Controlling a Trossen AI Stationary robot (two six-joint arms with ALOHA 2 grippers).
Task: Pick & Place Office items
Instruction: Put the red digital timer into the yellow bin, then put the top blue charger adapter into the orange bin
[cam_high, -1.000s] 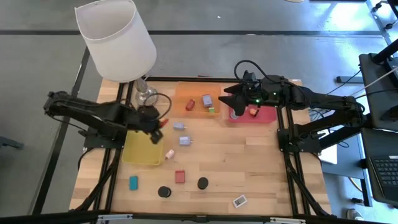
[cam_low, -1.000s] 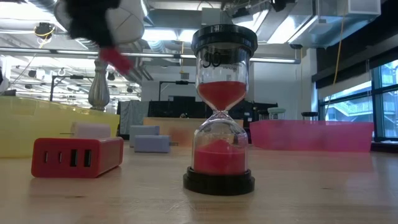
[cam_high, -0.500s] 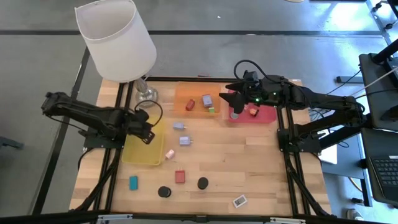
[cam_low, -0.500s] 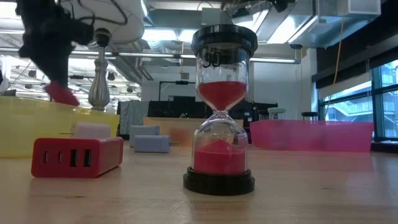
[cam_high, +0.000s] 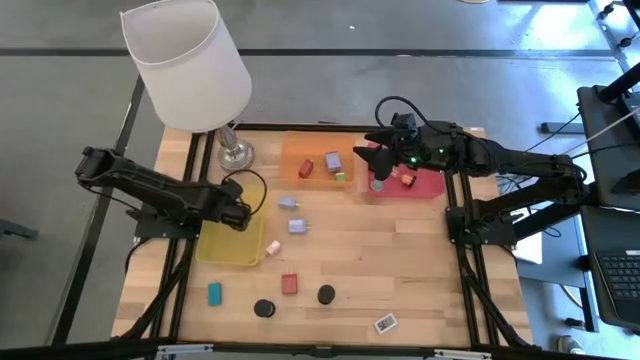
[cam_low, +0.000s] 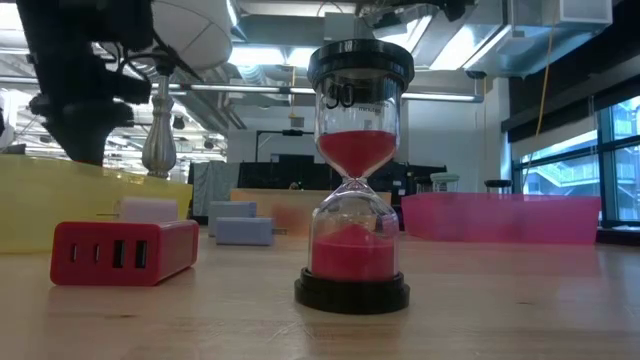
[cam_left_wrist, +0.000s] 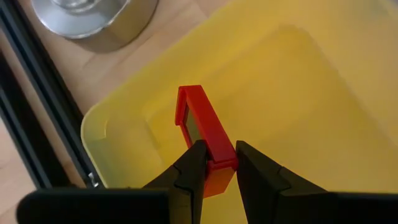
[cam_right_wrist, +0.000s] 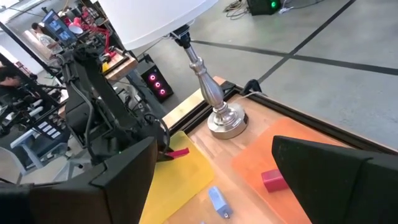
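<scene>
My left gripper (cam_left_wrist: 216, 155) is shut on a thin red block (cam_left_wrist: 198, 115) and reaches down into the yellow tray (cam_high: 215, 247). In the low view its dark hand (cam_low: 75, 110) sinks behind the tray's wall. My right gripper (cam_high: 372, 160) hovers open over the gap between the orange tray (cam_high: 312, 150) and the red tray (cam_high: 428, 187), with nothing between its fingers. Loose office items lie on the wood: lavender blocks (cam_high: 288, 202), a pink bit (cam_high: 272, 247), a red block (cam_high: 289, 284), a teal block (cam_high: 214, 293), black discs (cam_high: 264, 309) and a white tag (cam_high: 386, 323). My left gripper pinches the red block's near end (cam_left_wrist: 219, 163) between its two fingers. The fingers slant steeply down from the table's left. The block sticks out past the fingertips over the tray's floor; whether its far end touches the floor I cannot tell.
A lamp with a white shade (cam_high: 190, 60) stands on its metal base (cam_high: 235, 155) just behind the yellow tray. The orange tray holds a red block (cam_high: 306, 168) and a lavender block (cam_high: 333, 161). An hourglass (cam_low: 358, 180) stands near the front edge.
My left gripper has come down toward the yellow tray, drifting a little toward the table's left and near edges, and has tipped to point more steeply down. It stays shut on the red block, which has gone down below the tray's wall.
</scene>
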